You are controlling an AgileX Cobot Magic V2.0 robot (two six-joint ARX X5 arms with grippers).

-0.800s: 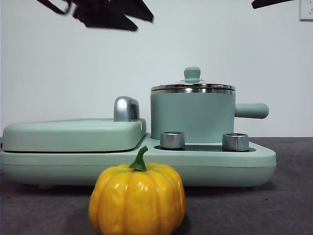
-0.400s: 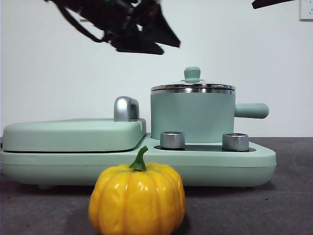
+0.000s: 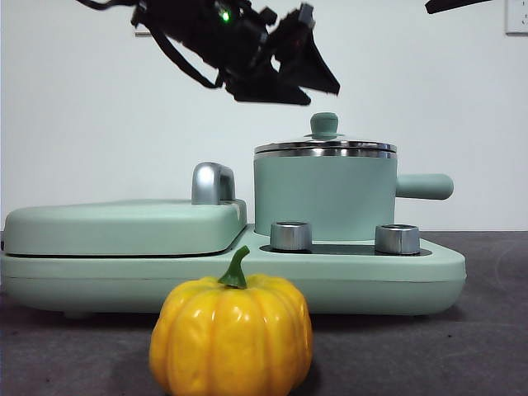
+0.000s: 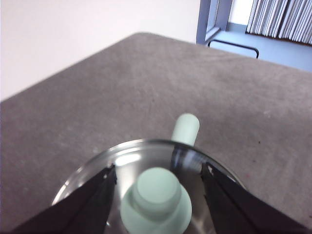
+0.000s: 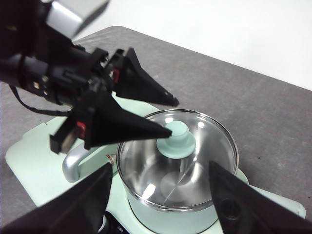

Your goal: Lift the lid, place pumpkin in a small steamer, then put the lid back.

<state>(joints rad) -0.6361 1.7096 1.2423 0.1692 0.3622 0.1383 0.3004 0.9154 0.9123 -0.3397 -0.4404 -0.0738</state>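
The yellow-orange pumpkin (image 3: 231,334) stands on the table in front of the cooker, near the camera. The mint-green small steamer (image 3: 323,196) sits on the cooker, its side handle (image 3: 425,186) pointing right. The glass lid (image 3: 325,148) with its mint knob (image 3: 324,125) rests on it. My left gripper (image 3: 323,96) is open, just above and left of the knob. In the left wrist view its jaws straddle the knob (image 4: 156,197) without touching. My right gripper (image 5: 161,168) is open and empty, high above the steamer (image 5: 178,165).
The wide mint-green cooker base (image 3: 247,280) carries a flat griddle cover (image 3: 124,227) with a steel handle (image 3: 212,183) on the left. Two silver knobs (image 3: 290,235) (image 3: 397,238) stand in front of the steamer. The right arm shows as a black tip (image 3: 462,5) at the top right.
My left gripper has moved right and down from the top left to just above the lid's knob. The pumpkin, steamer and lid have not moved.
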